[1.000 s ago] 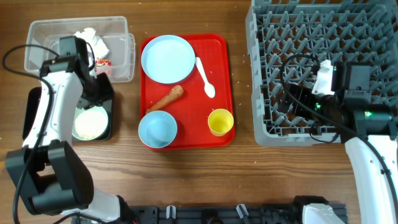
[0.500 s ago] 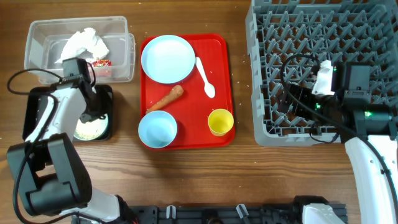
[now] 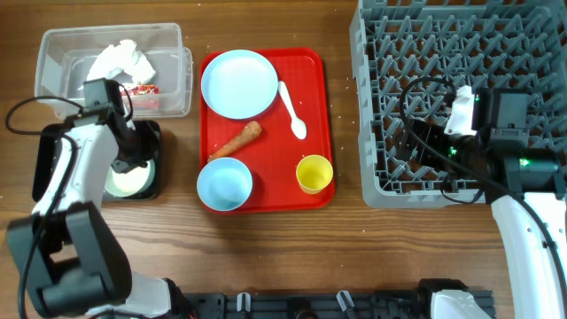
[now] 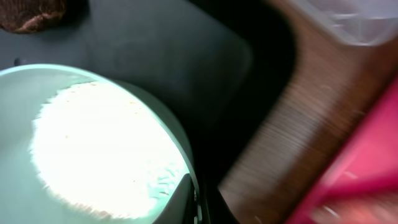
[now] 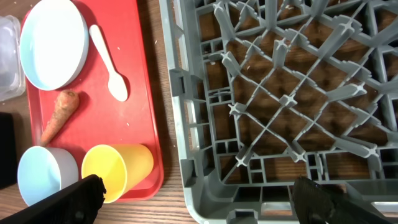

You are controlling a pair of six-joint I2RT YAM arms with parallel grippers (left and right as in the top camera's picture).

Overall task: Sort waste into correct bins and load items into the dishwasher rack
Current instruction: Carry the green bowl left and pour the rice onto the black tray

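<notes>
My left gripper (image 3: 127, 162) is shut on the rim of the pale green bowl (image 3: 124, 182), which holds white rice (image 4: 99, 143) and sits in the black tray (image 3: 152, 135). A brown lump (image 4: 31, 12) lies in that tray. The clear tub (image 3: 170, 62) holds the tissue (image 3: 120, 60) and the red wrapper (image 3: 144, 89). The plate (image 3: 239, 82), spoon (image 3: 292, 111), orange stick (image 3: 237, 140), blue bowl (image 3: 224, 183) and yellow cup (image 3: 314, 173) lie on the red tray (image 3: 314, 97). My right gripper (image 5: 202, 199) is open and empty over the front left of the grey rack (image 3: 461, 53).
The red tray lies between the bins and the rack, with a strip of bare wood on each side. The rack's front left corner (image 5: 186, 124) is right below my right gripper. The yellow cup (image 5: 115, 169) stands upright.
My left gripper has moved from the tray's far end down onto the pale green bowl and now covers part of it. The right arm has not moved.
</notes>
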